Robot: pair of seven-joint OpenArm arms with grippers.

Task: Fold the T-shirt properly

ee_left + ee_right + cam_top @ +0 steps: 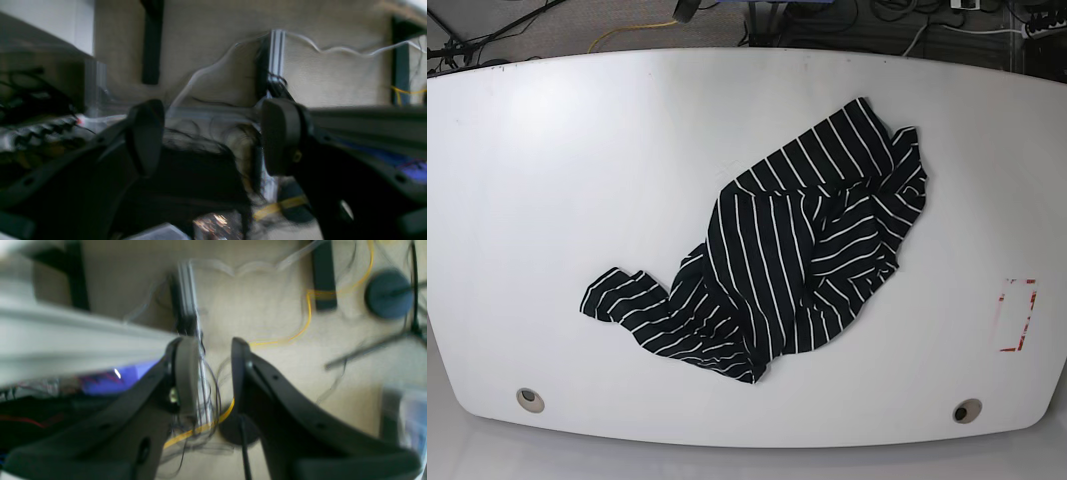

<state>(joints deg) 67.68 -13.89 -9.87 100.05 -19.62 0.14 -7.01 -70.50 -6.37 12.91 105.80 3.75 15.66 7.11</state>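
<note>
The T-shirt (792, 255) lies crumpled on the white table (577, 180), running from the centre of the base view up toward the upper right, with one narrow part trailing to the lower left; nothing of the fold is done yet. It looks light, limp and thin, so it should drape and slide rather than hold any shape; a pinch in the middle of the heap would likely lift several layers at once. Better holds, to my judgement, are the free edges: the trailing piece at lower left and the bunched end at upper right, taken one by each arm so the cloth can be spread flat first.

Only the base view shows the shirt, and it shows neither arm. The wrist views show the opposite: the left gripper (210, 136), at the centre of its frame, has its fingers spread wide with nothing between them; the right gripper (208, 373) stands with a narrower gap, also empty. Both wrist views are blurred and look onto a beige floor with cables (307, 316) and a frame post, no cloth in sight.
</note>
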